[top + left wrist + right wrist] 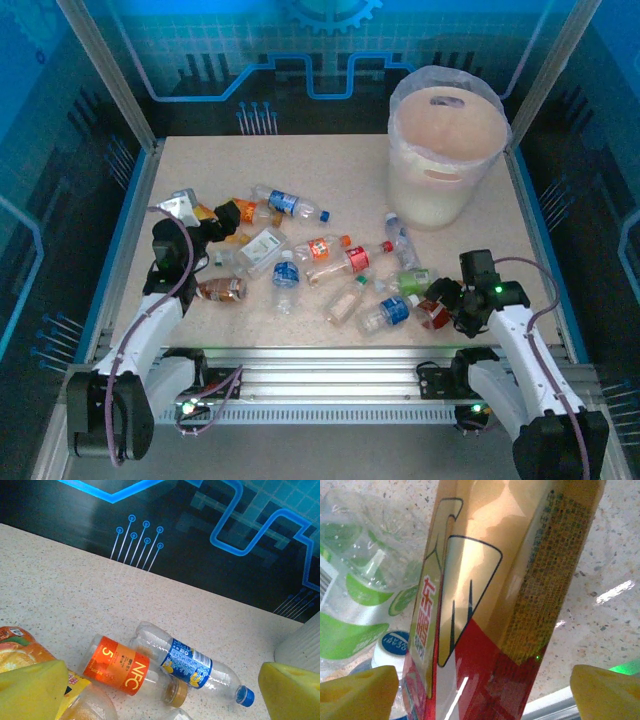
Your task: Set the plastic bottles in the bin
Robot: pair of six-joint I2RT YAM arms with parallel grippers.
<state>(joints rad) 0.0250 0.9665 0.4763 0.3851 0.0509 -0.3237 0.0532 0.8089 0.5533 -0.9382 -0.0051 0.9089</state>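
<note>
Several plastic bottles lie scattered across the middle of the table. The white bin stands at the back right. My left gripper is open at the pile's left end. Its yellow fingertips stand wide apart over an orange-labelled bottle and a blue-labelled, blue-capped bottle. My right gripper is open low at the pile's right end. A gold and red bottle lies between its fingers, with a gap on the right side. A green-labelled bottle lies just left of the gold and red one.
An orange juice bottle lies by my left finger. The bin's ribbed wall shows at the right edge of the left wrist view. A metal rail runs along the near table edge.
</note>
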